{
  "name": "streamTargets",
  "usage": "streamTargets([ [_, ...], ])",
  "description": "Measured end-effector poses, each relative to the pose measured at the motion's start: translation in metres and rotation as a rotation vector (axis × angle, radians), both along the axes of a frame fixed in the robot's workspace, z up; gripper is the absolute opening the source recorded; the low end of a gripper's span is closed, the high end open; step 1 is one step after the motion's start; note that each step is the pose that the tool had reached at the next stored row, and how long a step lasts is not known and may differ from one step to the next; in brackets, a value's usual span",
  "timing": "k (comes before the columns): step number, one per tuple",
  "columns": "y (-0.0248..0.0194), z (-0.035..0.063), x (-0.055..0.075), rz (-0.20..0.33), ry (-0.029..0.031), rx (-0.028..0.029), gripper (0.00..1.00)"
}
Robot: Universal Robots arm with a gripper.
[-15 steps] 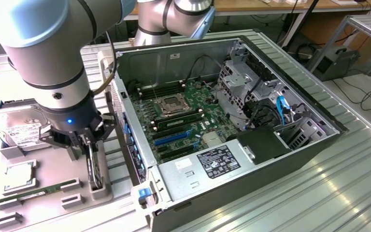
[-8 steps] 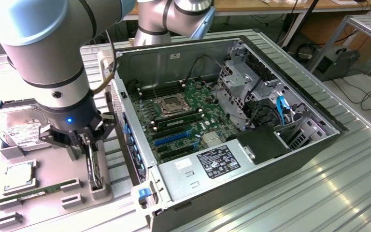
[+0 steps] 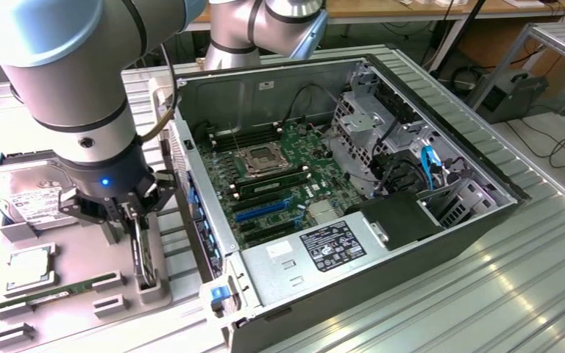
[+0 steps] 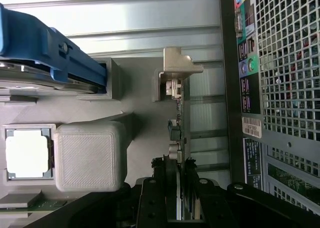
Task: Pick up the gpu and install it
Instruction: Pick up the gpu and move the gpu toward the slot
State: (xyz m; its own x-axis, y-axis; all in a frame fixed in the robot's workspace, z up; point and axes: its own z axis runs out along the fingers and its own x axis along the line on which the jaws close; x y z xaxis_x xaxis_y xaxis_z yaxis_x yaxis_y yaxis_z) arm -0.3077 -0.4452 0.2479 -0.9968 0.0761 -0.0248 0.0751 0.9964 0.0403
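Observation:
The gpu (image 3: 145,254) is a thin dark card standing on edge in a slot of the grey fixture tray (image 3: 76,243), at the exterior view's left of the open computer case (image 3: 361,243). My gripper (image 3: 130,219) reaches down over its top edge. In the wrist view the gpu (image 4: 178,118) runs edge-on from a grey holder post (image 4: 175,67) into my gripper (image 4: 176,163). One finger lies on each face of the card and the jaws are closed on it. It still sits in its holder.
The tray also holds a hard drive (image 3: 27,195) in a blue bracket (image 4: 50,47), a processor (image 3: 29,265) and a green RAM stick (image 3: 52,293). The motherboard (image 3: 282,176) with blue slots (image 3: 263,209) lies inside the case, whose perforated rear panel (image 4: 290,87) is close beside the card.

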Motion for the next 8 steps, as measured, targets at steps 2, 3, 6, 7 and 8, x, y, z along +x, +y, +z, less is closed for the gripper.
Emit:
streamTargets([
  [2, 0.0, 0.0004, 0.0, 0.0, 0.0, 0.0001, 0.27],
  [3, 0.0, 0.0007, 0.0, 0.0, 0.0, 0.0001, 0.27],
  [6, 0.0, 0.0013, 0.0, 0.0, 0.0, 0.0, 0.27],
  [7, 0.0, 0.0016, 0.0, 0.0, 0.0, 0.0, 0.27],
  [8, 0.0, 0.0016, 0.0, 0.0, -0.0002, 0.0002, 0.27],
])
